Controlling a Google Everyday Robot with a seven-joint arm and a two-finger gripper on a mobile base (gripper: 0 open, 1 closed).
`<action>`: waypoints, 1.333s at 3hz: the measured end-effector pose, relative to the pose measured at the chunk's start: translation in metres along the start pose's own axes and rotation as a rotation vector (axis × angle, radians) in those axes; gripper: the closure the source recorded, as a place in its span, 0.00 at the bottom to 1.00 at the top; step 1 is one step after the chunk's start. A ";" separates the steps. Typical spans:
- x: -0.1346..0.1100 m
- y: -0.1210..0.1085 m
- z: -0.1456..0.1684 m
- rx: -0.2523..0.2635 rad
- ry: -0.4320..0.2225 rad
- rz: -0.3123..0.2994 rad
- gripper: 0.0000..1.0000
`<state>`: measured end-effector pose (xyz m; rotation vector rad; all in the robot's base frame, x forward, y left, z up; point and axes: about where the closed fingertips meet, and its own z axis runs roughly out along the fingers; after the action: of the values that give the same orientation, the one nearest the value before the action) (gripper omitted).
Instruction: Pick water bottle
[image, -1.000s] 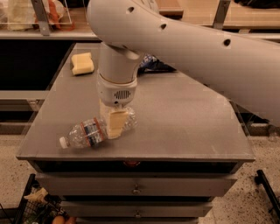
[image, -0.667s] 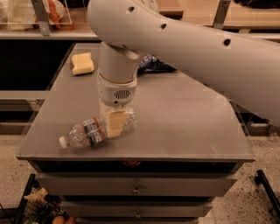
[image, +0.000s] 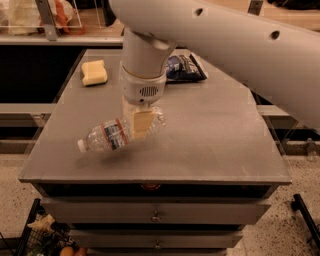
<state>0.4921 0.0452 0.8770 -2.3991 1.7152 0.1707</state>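
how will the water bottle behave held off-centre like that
The water bottle looks empty, so probably light. The tool, above the table, clamps it near the base, so the cap end may sag or swivel. Its thin ribbed plastic could dent or slip.

The arm (image: 225, 45) is a thick, smooth white tube with two small dark round holes (image: 199, 11) in its shell. A white cylindrical wrist (image: 145, 55) ends in a rounded collar with a small slotted grille (image: 148, 91). Beneath it, the gripper (image: 140, 131) has blocky cream-coloured fingers (image: 141, 119), clamped near the base of the water bottle (image: 107, 136).
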 end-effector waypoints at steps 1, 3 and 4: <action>0.011 -0.012 -0.021 0.047 0.015 0.010 1.00; 0.027 -0.028 -0.040 0.108 0.015 0.040 1.00; 0.030 -0.030 -0.041 0.117 -0.003 0.053 1.00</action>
<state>0.5297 0.0177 0.9139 -2.2711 1.7377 0.0783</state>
